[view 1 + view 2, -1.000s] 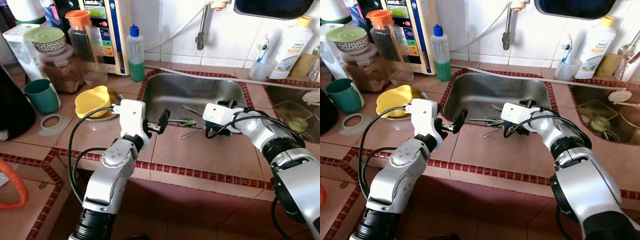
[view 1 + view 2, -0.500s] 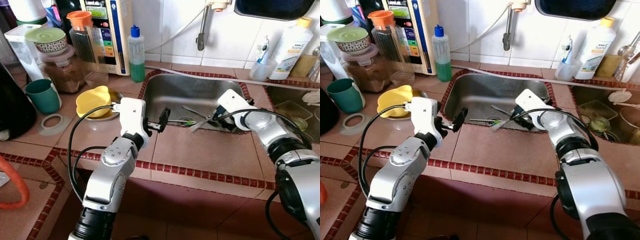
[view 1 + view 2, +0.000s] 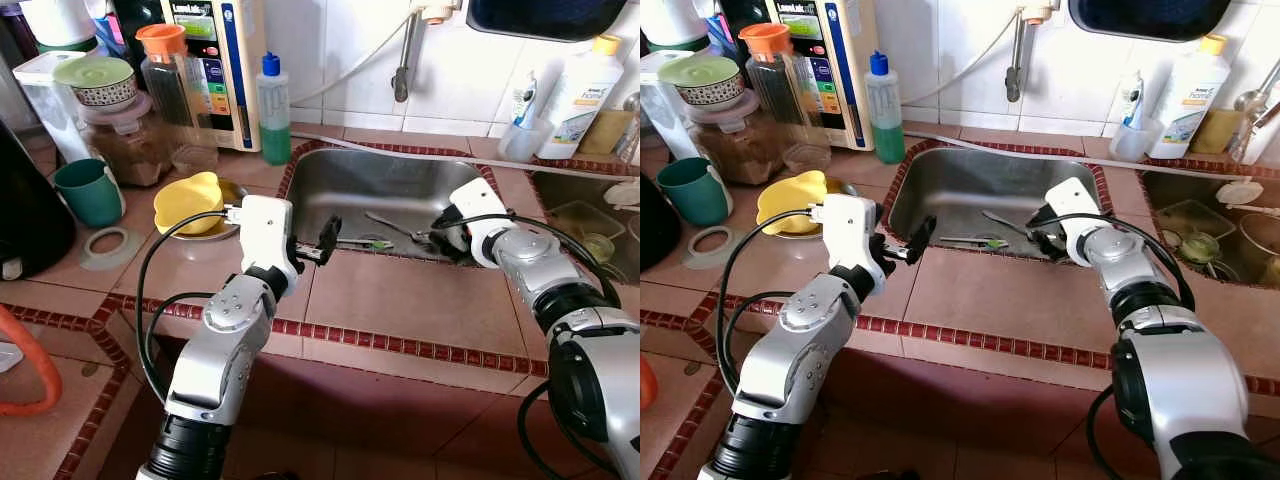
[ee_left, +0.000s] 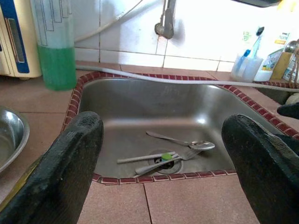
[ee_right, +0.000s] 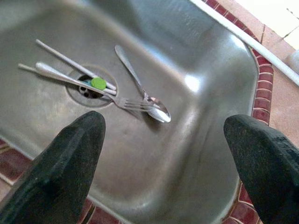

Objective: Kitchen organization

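A silver metal spoon (image 5: 142, 96), a metal fork (image 5: 88, 86) and a thin white stick (image 5: 74, 64) lie on the floor of the stainless steel sink (image 3: 400, 185), around its drain. The right gripper (image 5: 168, 154) hangs over the sink's right side, fingers spread and empty. The left gripper (image 3: 322, 240) hovers at the sink's front-left rim, fingers likewise spread apart.
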Robot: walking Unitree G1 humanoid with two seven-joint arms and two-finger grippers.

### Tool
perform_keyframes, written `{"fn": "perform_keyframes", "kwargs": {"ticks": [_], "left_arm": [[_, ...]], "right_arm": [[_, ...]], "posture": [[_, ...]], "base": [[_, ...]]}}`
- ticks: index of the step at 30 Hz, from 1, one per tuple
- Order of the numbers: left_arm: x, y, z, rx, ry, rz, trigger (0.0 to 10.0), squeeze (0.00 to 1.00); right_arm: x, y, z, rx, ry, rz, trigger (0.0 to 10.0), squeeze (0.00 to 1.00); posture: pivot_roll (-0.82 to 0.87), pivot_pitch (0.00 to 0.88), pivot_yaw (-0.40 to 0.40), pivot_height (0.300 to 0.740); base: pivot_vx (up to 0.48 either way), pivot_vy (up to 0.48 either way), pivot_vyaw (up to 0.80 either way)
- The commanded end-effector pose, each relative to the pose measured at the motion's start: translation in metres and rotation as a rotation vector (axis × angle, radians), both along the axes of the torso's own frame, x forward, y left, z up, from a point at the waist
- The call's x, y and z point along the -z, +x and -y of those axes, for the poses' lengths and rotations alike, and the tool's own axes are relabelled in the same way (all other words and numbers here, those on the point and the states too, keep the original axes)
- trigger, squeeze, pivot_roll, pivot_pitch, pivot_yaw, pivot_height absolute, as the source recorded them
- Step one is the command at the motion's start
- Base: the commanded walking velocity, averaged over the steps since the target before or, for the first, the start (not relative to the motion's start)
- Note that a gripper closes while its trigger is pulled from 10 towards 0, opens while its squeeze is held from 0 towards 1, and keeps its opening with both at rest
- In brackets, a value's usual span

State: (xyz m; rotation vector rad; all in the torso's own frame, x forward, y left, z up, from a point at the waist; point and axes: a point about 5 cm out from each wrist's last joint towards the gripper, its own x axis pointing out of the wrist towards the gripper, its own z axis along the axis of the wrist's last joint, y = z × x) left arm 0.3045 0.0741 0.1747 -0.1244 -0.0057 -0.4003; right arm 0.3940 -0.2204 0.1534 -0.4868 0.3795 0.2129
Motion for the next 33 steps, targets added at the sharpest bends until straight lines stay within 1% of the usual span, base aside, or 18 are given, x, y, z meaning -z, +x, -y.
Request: {"fn": "perform_keyframes", "kwargs": {"ticks": [1,2,3,4,5,6,11,13,14,16,17,18,19,20,22,26,28,33], "left_arm": [[-0.002,0.0,0.001,0.011,0.01,0.004,10.0,0.0],[-0.002,0.001,-0.001,-0.001,0.016,0.005,10.0,0.0],[-0.002,0.002,-0.004,-0.023,0.021,0.009,10.0,0.0],[-0.002,0.005,-0.01,-0.062,0.034,0.019,10.0,0.0],[-0.003,0.01,-0.019,-0.127,0.059,0.033,10.0,0.0],[-0.003,0.01,-0.019,-0.127,0.059,0.033,10.0,0.0],[-0.004,0.023,-0.04,-0.266,0.125,0.039,10.0,0.0],[-0.006,0.032,-0.054,-0.353,0.144,0.04,10.0,0.0],[-0.007,0.038,-0.064,-0.412,0.137,0.033,10.0,0.0],[-0.007,0.043,-0.073,-0.458,0.139,0.018,10.0,0.0],[-0.008,0.049,-0.082,-0.51,0.152,0.01,10.0,0.0],[-0.008,0.049,-0.082,-0.51,0.152,0.01,10.0,0.0],[-0.009,0.055,-0.091,-0.557,0.162,-0.001,10.0,0.0],[-0.009,0.058,-0.095,-0.579,0.159,-0.007,10.0,0.0],[-0.01,0.063,-0.103,-0.621,0.157,-0.021,10.0,0.0],[-0.008,0.073,-0.114,-0.685,0.149,-0.061,10.0,0.0],[-0.007,0.081,-0.121,-0.728,0.114,-0.115,10.0,0.0],[-0.005,0.085,-0.125,-0.751,0.102,-0.15,10.0,0.0]], "right_arm": [[-0.012,0.004,-0.001,0.01,0.039,0.052,10.0,0.0],[-0.018,0.007,-0.004,0.002,0.071,0.089,10.0,0.0],[-0.026,0.009,-0.008,-0.013,0.131,0.138,10.0,0.0],[-0.036,0.012,-0.014,-0.036,0.216,0.198,10.0,0.0],[-0.039,0.013,-0.022,-0.075,0.266,0.231,10.0,0.0],[-0.039,0.013,-0.022,-0.075,0.266,0.231,10.0,0.0],[-0.038,0.01,-0.042,-0.185,0.367,0.271,10.0,0.0],[-0.034,0.006,-0.058,-0.269,0.455,0.281,10.0,0.0],[-0.03,-0.001,-0.072,-0.345,0.532,0.282,10.0,0.0],[-0.029,-0.007,-0.081,-0.385,0.597,0.278,10.0,0.0],[-0.024,-0.016,-0.09,-0.434,0.643,0.266,10.0,0.0],[-0.024,-0.016,-0.09,-0.434,0.643,0.266,10.0,0.0],[-0.021,-0.027,-0.099,-0.48,0.67,0.26,10.0,0.0],[-0.019,-0.034,-0.104,-0.507,0.679,0.25,10.0,0.0],[-0.016,-0.045,-0.112,-0.554,0.672,0.24,10.0,0.0],[-0.013,-0.06,-0.12,-0.59,0.68,0.233,10.0,0.0],[-0.016,-0.073,-0.126,-0.616,0.7,0.214,10.0,0.0],[-0.016,-0.08,-0.128,-0.622,0.701,0.198,10.0,0.0]], "posture": [[0.1,0.001,0.041,0.74],[0.1,0.002,0.04,0.74],[0.1,0.004,0.038,0.74],[0.09,0.005,0.039,0.74],[0.09,0.006,0.038,0.74],[0.09,0.006,0.038,0.74],[0.08,0.011,0.039,0.74],[0.07,0.016,0.042,0.74],[0.06,0.02,0.044,0.74],[0.05,0.022,0.045,0.74],[0.05,0.024,0.046,0.74],[0.05,0.024,0.046,0.74],[0.03,0.027,0.049,0.74],[0.03,0.027,0.049,0.74],[0.02,0.03,0.053,0.74],[0.01,0.033,0.056,0.74],[0.0,0.034,0.061,0.74],[0.0,0.034,0.065,0.74]], "base": [[0.0,0.0,0.0],[0.0,0.0,0.0],[0.0,0.0,0.0],[0.0,0.0,0.0],[0.0,0.0,0.0],[0.0,0.0,0.0],[0.0,0.0,0.0],[0.0,0.0,0.0],[0.0,0.0,0.0],[0.0,0.0,0.0],[0.0,0.0,0.0],[0.0,0.0,0.0],[0.0,0.0,0.0],[0.0,0.0,0.0],[0.0,0.0,0.0],[0.0,0.0,0.0],[0.0,0.0,0.0],[0.0,0.0,0.0]]}}
